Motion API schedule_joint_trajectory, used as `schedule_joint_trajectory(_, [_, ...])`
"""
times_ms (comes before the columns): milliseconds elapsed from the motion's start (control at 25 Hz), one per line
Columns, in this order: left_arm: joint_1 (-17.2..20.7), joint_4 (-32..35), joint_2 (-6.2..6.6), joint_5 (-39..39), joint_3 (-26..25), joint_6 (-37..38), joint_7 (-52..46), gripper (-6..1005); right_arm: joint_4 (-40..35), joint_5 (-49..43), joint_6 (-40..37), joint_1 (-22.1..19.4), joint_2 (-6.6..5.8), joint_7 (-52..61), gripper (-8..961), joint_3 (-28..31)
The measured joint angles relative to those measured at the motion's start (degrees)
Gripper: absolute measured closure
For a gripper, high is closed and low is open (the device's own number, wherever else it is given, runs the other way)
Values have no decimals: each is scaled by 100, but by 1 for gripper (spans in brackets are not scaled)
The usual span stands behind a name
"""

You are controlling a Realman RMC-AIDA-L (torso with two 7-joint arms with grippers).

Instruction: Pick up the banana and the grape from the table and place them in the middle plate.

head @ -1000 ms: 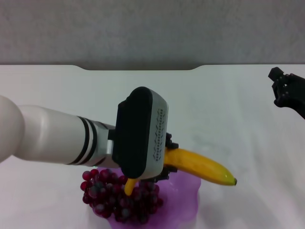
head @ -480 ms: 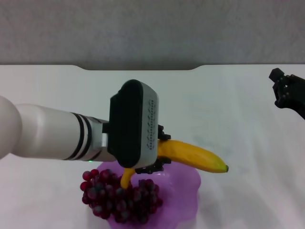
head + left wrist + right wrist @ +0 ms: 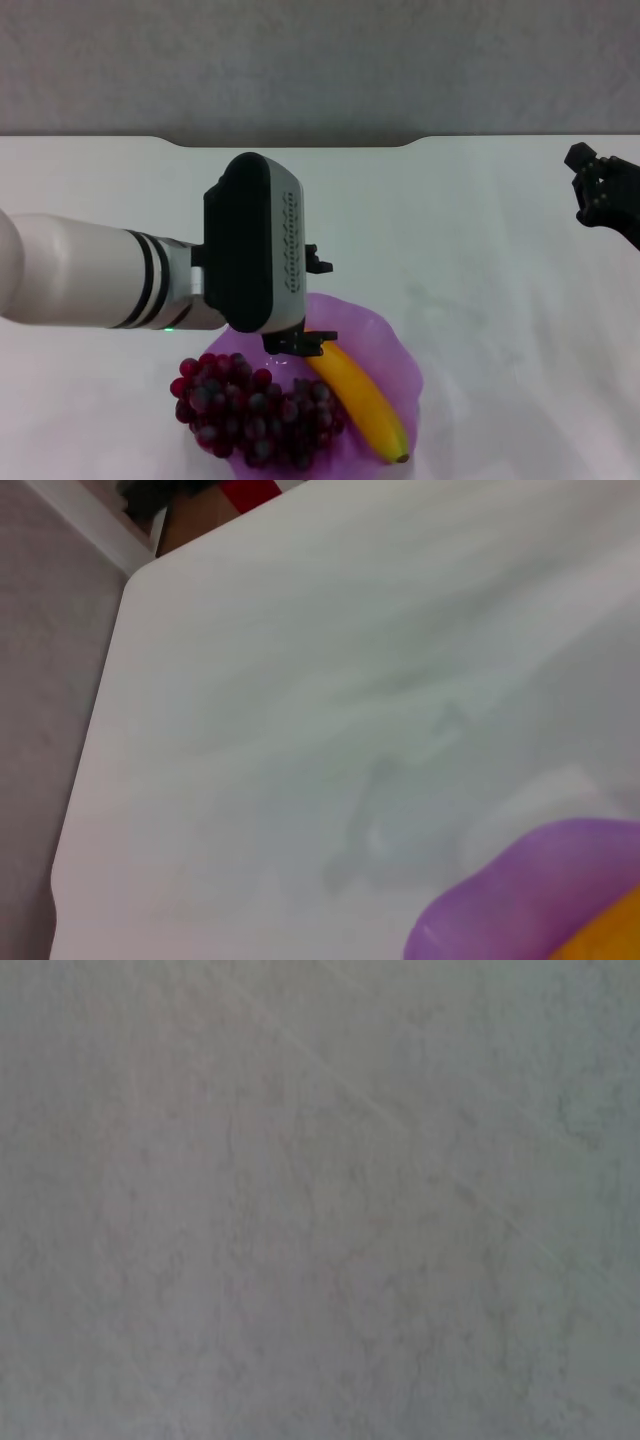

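Counter [image 3: 480, 230]: plain white, smooth, flat, with a notched far edge. Middle plate [image 3: 385, 345]: translucent purple plastic, shallow, wavy flower-like rim, standing near the counter's near edge; its rim also shows in the left wrist view [image 3: 500, 910]. Grape [image 3: 255, 410]: long bunch of small dark red-purple berries, some with greyish bloom, lying on the plate's left side and partly over its rim. Banana [image 3: 365, 405]: smooth, yellow-orange, slightly curved, dark tip at its near end; it lies in the plate just beside the grape, long axis running from under the left gripper toward the plate's near right rim. Left gripper [image 3: 300, 305]: black fingers below a bulky white-and-black wrist housing, hanging over the plate's far part, directly above the banana's far end; jaws parted and holding nothing, apart from the fruit. Right gripper [image 3: 600, 195]: black, parked at the counter's right edge, well apart from the plate; state of jaws cannot be told. Judgement: both fruits appear placed; the left arm need only lift clear.
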Motion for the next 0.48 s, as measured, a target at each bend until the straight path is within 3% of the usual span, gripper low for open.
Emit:
schedule_joint_trajectory(80, [18, 14, 0, 9, -33, -4, -5, 233, 0, 0, 0, -3, 0, 0, 943, 0])
schedule_joint_trajectory(480, [230, 274, 0, -12, -127, -502, 18, 236, 0, 0, 0, -9, -8, 2, 943, 10])
